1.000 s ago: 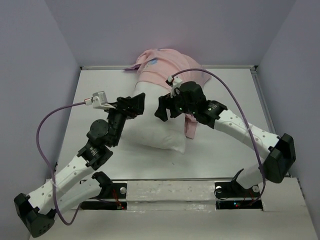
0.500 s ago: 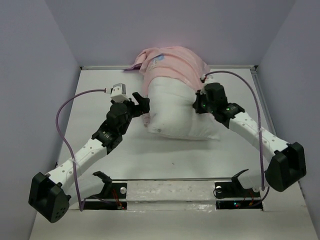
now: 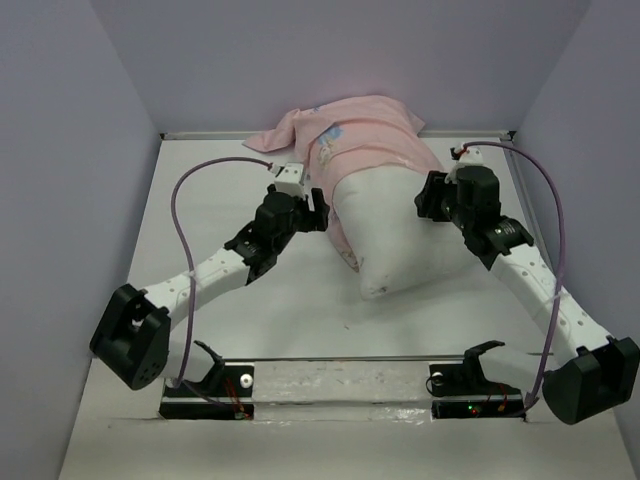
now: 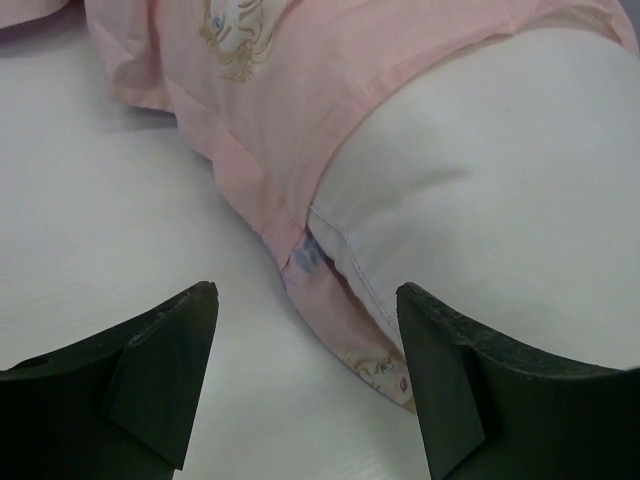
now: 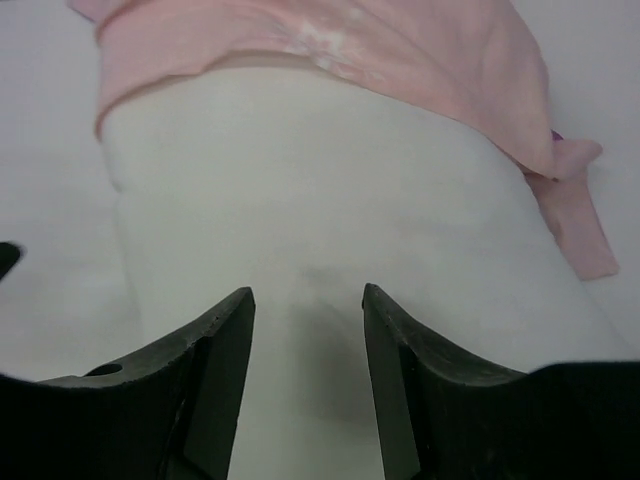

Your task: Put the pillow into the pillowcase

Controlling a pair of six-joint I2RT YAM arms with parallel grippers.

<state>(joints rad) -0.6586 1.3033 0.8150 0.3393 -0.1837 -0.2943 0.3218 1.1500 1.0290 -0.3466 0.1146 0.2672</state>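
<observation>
The white pillow [image 3: 395,225] lies on the table with its far end inside the pale pink pillowcase [image 3: 365,125], and its near corner points toward me. My left gripper [image 3: 318,205] is open at the pillow's left side. In the left wrist view its fingers [image 4: 170,370] straddle the pillowcase's [image 4: 300,90] hem flap beside the pillow [image 4: 500,200]. My right gripper [image 3: 432,195] sits at the pillow's right side, also open. In the right wrist view the right gripper [image 5: 306,292] hovers over bare pillow [image 5: 320,180], with the pillowcase [image 5: 380,40] edge beyond.
The white table [image 3: 230,290] is boxed in by grey walls on the left, right and far sides. A metal rail [image 3: 340,385] with the arm mounts runs along the near edge. A purple cable [image 3: 185,230] loops above the left arm.
Both arms have moved to the right. The pillow has swung to the right with more of it covered by the pillowcase. The right gripper shut, then opened again.
</observation>
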